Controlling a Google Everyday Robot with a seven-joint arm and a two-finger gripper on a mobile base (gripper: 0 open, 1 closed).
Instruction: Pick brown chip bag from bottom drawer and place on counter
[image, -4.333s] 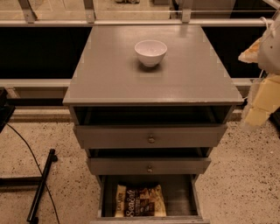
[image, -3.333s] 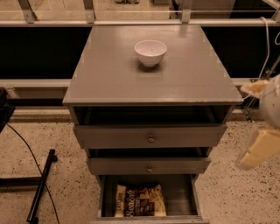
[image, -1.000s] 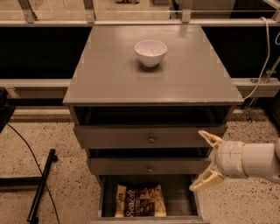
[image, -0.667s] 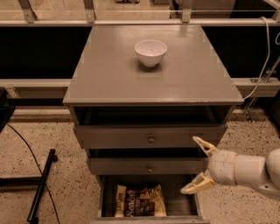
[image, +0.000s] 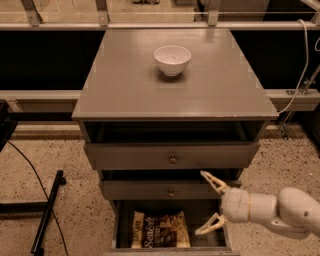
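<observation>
I was on the reaching step. My gripper (image: 201, 203), fingers spread wide and empty, hung at the right side of the open bottom drawer (image: 118, 223). The brown chip bag (image: 160, 230) lay flat inside, just left of it. Next, I judged, I needed to drop leftward onto the bag.

Robot lab: hand (image: 201, 203) at bottom drawer (image: 121, 228)

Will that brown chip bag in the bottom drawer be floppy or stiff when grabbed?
Probably floppy: the brown chip bag looks crinkly and should crumple. Likely light, being thin. Lying flat in the bottom drawer, it may slide under the open gripper poised at its right.
</observation>
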